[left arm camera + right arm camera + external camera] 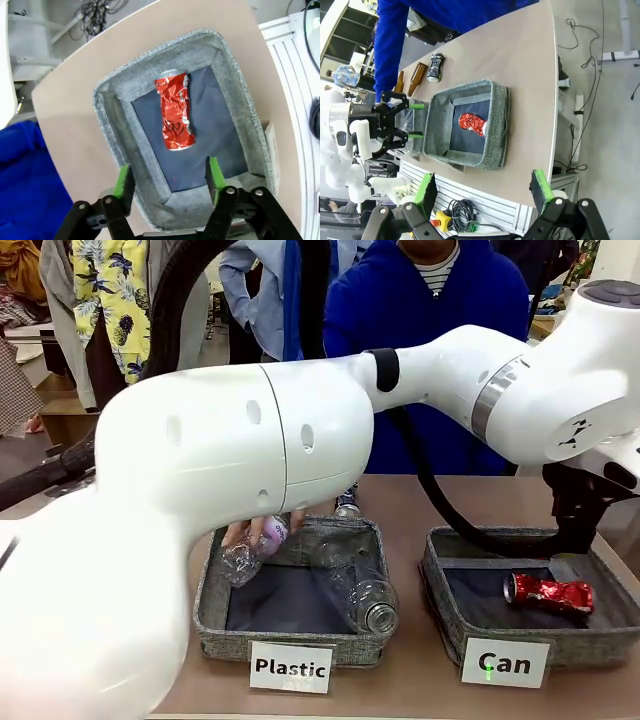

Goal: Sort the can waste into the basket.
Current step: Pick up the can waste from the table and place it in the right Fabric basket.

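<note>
L gripper (pixel 168 172) was wide open, empty, over Can basket (pixel 120 130); red can (pixel 175 112) lay inside just past its fingertips; R gripper (pixel 484 181) also wide, dark can (pixel 435 66) well beyond it on table (pixel 530 60); prob. best: lift clear of rim, grip dark can across body.

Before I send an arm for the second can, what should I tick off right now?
1. Red can inside the Can basket: ok.
2. Left gripper fingers open, nothing held, above that basket: ok.
3. Right gripper fingers open, nothing held: ok.
4. Dark can in the basket: not ok; it is on the table beyond the Plastic basket.
5. Route to it free: not ok; a person's hand is at that basket's far rim with a clear bottle.
6. Dark can standing or lying: lying.
</note>
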Robot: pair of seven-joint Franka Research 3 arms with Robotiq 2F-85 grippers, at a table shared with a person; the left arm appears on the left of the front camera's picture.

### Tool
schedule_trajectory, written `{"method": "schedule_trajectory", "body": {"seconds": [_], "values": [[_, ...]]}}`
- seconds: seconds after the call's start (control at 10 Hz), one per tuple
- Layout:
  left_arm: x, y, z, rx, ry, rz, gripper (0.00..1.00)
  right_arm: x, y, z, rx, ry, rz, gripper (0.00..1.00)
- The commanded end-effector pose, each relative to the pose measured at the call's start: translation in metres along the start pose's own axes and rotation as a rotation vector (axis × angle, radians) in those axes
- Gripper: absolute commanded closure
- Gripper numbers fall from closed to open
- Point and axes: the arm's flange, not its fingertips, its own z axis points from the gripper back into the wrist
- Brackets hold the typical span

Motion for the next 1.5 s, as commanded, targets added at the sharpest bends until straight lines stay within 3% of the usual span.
{"method": "schedule_trajectory", "body": {"seconds": [0.0,0.9,1.1,1.4], "values": [[0.017,0.018,0.0,0.005,0.02,-0.027,0.0,0.001,-0.002,0.003,-0.011,-0.003,0.028,0.0],[-0.002,0.016,0.022,-0.047,-0.018,0.025,0.0,0.0,0.003,-0.001,0.0,-0.009,0.035,0.0],[-0.04,0.008,0.062,-0.09,0.001,0.054,0.0,0.001,0.018,-0.013,0.028,0.013,0.056,0.0],[-0.152,-0.02,0.151,-0.163,-0.034,0.145,0.0,0.005,0.078,-0.061,0.104,0.12,0.143,0.0]]}}
